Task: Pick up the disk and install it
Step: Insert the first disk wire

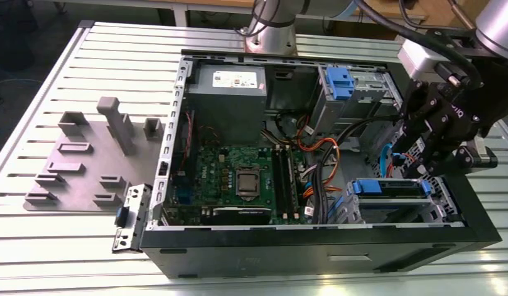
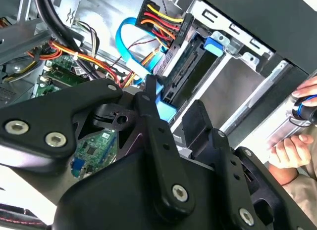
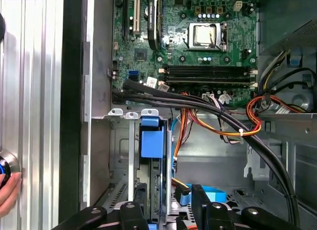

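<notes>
End effector (image 3: 164, 200) released, fingers (image 3: 199, 198) spread apart. We see the disk (image 3: 151, 141) seated edge-on in the drive cage (image 3: 119, 156) just ahead of the fingertips, inside the computer case (image 1: 320, 253).

Exterior view is lit evenly from overhead, diffuse. Pale glare is seen on the slatted table (image 1: 40, 246) towards the near edge. Inside the case (image 1: 278, 253) it is dimmer, with shadow pooled under the drive cage (image 1: 394, 197). In the second wrist view the chassis wall (image 2: 94, 12) is blown out, and the gripper (image 2: 172, 99) is rendered near-black and soft. In the first wrist view the motherboard (image 3: 198, 47) is well exposed.
</notes>
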You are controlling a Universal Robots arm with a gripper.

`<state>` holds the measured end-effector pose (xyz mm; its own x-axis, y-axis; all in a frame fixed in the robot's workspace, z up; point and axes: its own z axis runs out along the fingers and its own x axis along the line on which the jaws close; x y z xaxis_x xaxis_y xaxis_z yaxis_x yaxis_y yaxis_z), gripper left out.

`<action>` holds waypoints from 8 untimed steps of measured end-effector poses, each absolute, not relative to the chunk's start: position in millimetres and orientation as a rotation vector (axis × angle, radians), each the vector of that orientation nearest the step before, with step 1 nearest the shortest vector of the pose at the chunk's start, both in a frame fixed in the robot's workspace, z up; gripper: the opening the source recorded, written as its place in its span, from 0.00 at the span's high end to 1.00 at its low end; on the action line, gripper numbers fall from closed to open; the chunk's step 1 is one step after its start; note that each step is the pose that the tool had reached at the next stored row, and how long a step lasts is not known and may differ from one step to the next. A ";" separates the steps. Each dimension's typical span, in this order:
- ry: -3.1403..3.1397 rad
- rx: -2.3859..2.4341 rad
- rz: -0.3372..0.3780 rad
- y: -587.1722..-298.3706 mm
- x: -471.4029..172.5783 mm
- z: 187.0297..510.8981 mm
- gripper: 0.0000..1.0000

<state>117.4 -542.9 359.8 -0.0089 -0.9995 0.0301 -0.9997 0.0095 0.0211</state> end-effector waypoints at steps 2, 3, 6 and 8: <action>-2.206 2.185 0.009 -542.7 117.7 356.7 0.52; -2.206 2.185 0.009 -542.6 117.8 355.2 0.52; -2.205 2.185 0.009 -542.5 117.9 353.1 0.52; -2.205 2.185 0.009 -542.6 117.9 353.1 0.52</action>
